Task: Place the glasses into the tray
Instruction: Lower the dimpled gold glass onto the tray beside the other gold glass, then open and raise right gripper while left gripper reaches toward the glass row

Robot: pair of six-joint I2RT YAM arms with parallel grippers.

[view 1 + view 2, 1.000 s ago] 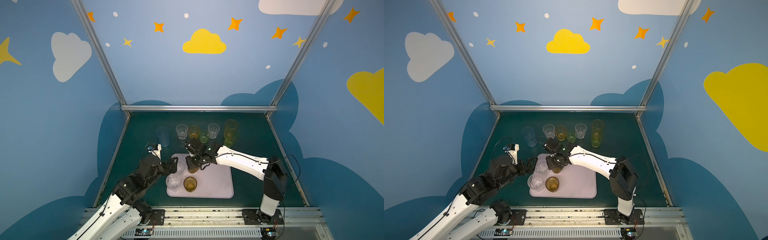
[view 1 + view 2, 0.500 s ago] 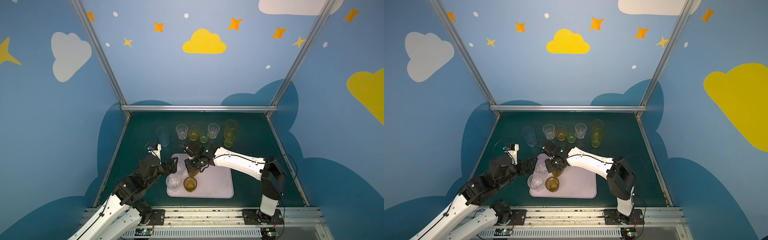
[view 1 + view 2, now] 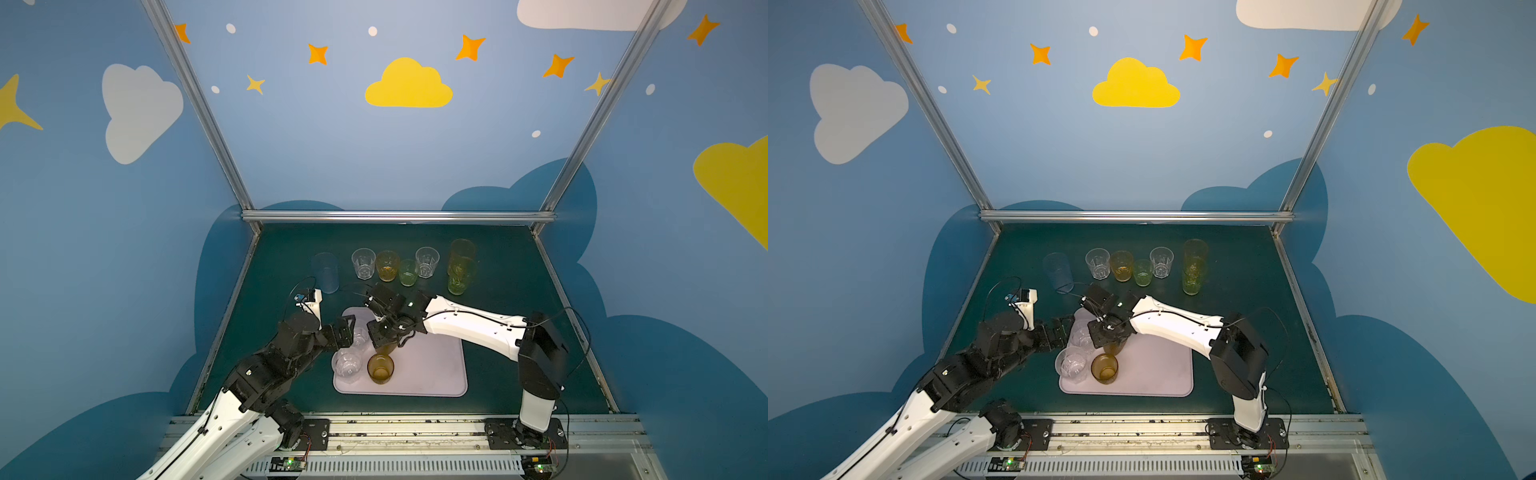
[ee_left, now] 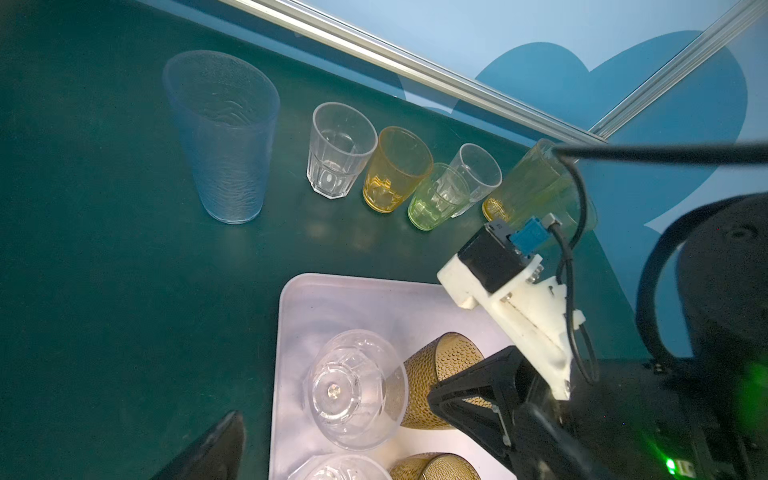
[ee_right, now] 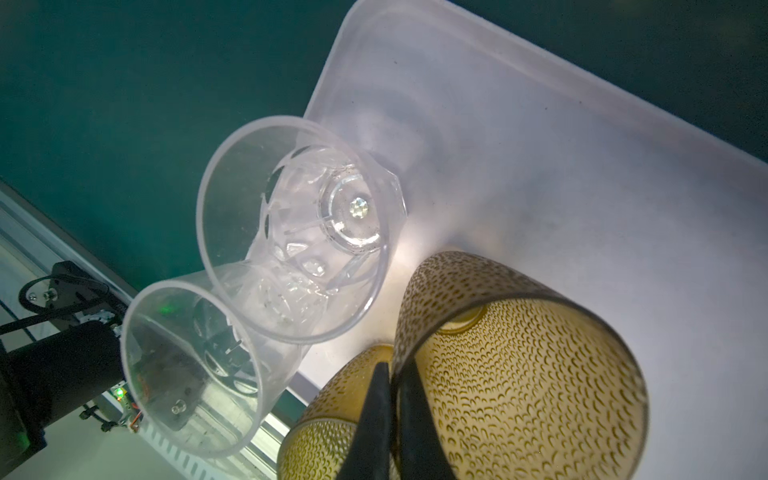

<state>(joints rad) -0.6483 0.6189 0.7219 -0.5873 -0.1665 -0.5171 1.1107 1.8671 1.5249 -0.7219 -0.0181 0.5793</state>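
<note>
We are showing the right claw [image 5: 397, 386] pinching shut on the wall of a brown-amber dimpled see-through tumbler [image 5: 519, 374], one finger inside the rim and one outside. Over the past second the claw has been bringing this tumbler lower and nearer over the flat pale lilac-pink tray [image 3: 428, 365]. It is now hanging just behind a second brown-amber tumbler [image 3: 380, 368] that is standing there; we are unable to tell whether its base is touching. Two short clear faceted tumblers [image 3: 348, 365] are also sitting in the tray's left part. The left claw [image 3: 350, 332], spread wide and holding nothing, is waiting beside them, unmoved. We are judging release to be the step in hand, with seven further tumblers [image 3: 387, 266] waiting in a row on the dark green bench [image 3: 511, 270]
</note>
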